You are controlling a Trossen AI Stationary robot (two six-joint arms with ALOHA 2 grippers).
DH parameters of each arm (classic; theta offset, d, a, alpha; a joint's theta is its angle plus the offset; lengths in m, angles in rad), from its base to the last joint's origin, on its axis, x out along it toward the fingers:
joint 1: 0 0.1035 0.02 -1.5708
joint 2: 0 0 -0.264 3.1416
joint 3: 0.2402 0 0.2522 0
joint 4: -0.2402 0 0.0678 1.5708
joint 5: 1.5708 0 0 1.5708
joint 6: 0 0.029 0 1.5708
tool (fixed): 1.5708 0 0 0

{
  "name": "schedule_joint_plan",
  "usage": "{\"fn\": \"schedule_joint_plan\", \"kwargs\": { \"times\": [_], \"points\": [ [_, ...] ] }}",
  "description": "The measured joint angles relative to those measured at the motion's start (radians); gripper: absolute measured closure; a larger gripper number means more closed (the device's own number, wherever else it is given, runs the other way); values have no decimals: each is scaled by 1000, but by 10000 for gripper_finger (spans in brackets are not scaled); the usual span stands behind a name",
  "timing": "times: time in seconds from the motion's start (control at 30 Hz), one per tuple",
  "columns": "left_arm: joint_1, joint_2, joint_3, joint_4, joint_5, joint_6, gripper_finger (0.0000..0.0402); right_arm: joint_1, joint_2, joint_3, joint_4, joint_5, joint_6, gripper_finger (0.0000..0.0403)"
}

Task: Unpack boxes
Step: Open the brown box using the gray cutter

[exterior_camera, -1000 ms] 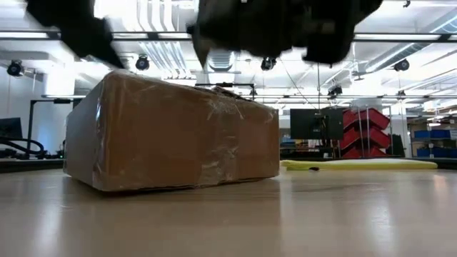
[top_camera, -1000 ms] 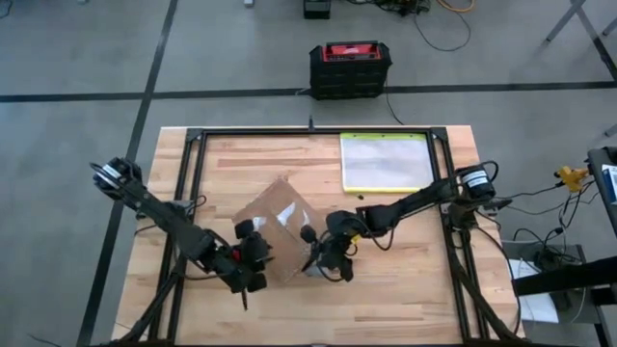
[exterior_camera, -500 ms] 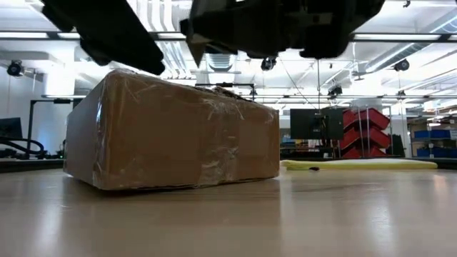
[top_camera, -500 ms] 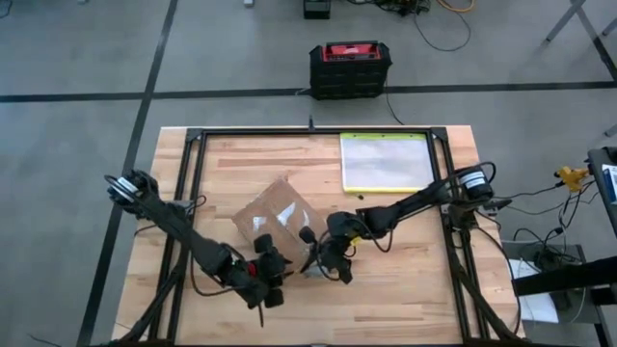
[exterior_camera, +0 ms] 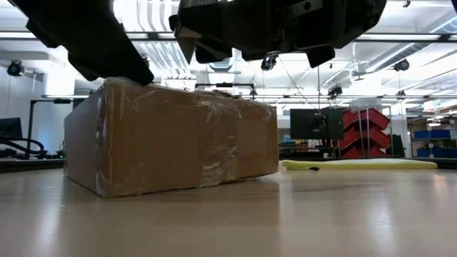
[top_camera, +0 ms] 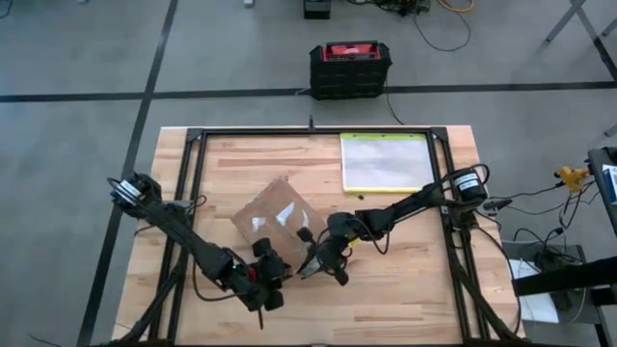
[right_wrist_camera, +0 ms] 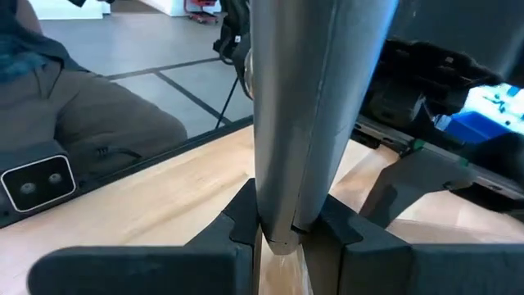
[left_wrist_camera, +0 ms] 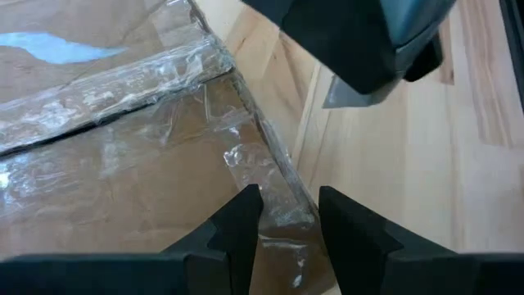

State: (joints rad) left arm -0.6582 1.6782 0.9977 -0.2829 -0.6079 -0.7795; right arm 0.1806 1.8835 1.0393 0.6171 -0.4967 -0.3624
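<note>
The brown cardboard box [top_camera: 273,217] with clear tape strips lies flat on the table, seen also in the low view [exterior_camera: 171,143]. My left gripper [top_camera: 266,272] is at the box's near corner, open, with its fingers [left_wrist_camera: 246,217] on either side of the taped corner edge [left_wrist_camera: 274,176]. My right gripper [top_camera: 323,255] hovers just right of that corner, above the table, shut on a grey cutter [right_wrist_camera: 311,106]. The cutter's pointed tip [left_wrist_camera: 348,97] hangs over bare wood. My left gripper comes from above at the box's near corner, its open fingers straddling the taped edge. In the low view its underside [exterior_camera: 128,71] meets the box's top there. The box stays flat on the table. My right gripper pinches the grey cutter's body [right_wrist_camera: 282,217] between its two fingers. The cutter lies along the fingers, lifted clear, with its tip [top_camera: 310,269] pointing down toward the table beside the box.
A clear pouch with a yellow-green edge [top_camera: 384,162] lies flat at the far right of the table. A black-and-red case [top_camera: 350,67] stands on the floor beyond the far edge. Black frame rails [top_camera: 193,183] run along the table's sides. Bare wood shows near the right gripper.
My left gripper has moved from the box's left side toward the near edge and rightward, round to the box's near corner, and come down onto it. In the low view the box's near top corner sits lower than before. My right gripper has stayed about where it was, holding the cutter.
</note>
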Motion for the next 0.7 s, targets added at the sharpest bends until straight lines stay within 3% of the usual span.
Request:
{"fn": "schedule_joint_plan", "kwargs": {
  "times": [0.3,0.4,0.7],
  "points": [
    [0,-5,-2,-5,13,-2,285,-38,18,0,0,28,94,363],
    [0,-5,-2,-6,14,-8,285,-48,19,-6,-1,29,55,363],
    [0,-6,-2,-15,27,-16,285,-56,18,-9,-15,-31,64,363]
  ]
}}
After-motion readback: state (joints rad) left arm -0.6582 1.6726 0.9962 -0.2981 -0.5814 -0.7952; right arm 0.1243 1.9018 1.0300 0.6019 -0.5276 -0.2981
